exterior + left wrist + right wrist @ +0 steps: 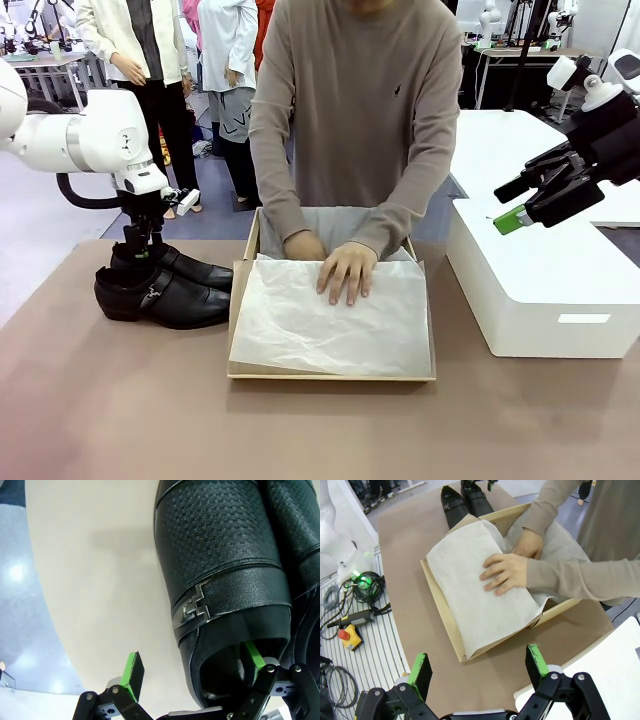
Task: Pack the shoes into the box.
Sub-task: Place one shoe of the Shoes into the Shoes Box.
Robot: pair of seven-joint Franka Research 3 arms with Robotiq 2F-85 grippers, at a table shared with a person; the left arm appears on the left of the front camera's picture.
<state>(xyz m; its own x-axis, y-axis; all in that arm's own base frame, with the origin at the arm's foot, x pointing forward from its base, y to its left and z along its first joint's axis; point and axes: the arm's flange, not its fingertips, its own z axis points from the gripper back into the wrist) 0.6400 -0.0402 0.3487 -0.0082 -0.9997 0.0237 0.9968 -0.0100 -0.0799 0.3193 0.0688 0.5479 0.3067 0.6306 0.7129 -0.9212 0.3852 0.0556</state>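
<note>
The left tool (140, 245) hangs released, jaws wide, over the heel end of the shoes (165, 290), which lie side by side on the brown worktop (300, 430). From its wrist, one green-padded finger (252, 655) dips into the mouth of one shoe (220, 555), while the other finger (132, 675) stands outside that shoe's side wall over bare worktop, so nothing is clamped. The right tool (512, 205) is also released and holds nothing, raised near the edge of the white block (540, 290). Ahead of and below it lies the box (442, 610), open on the worktop and lined with white paper (485, 595), with the shoes right beside its far corner. A person presses one hand (347, 272) flat on the paper, the other hand (303, 245) by the box's back wall
</note>
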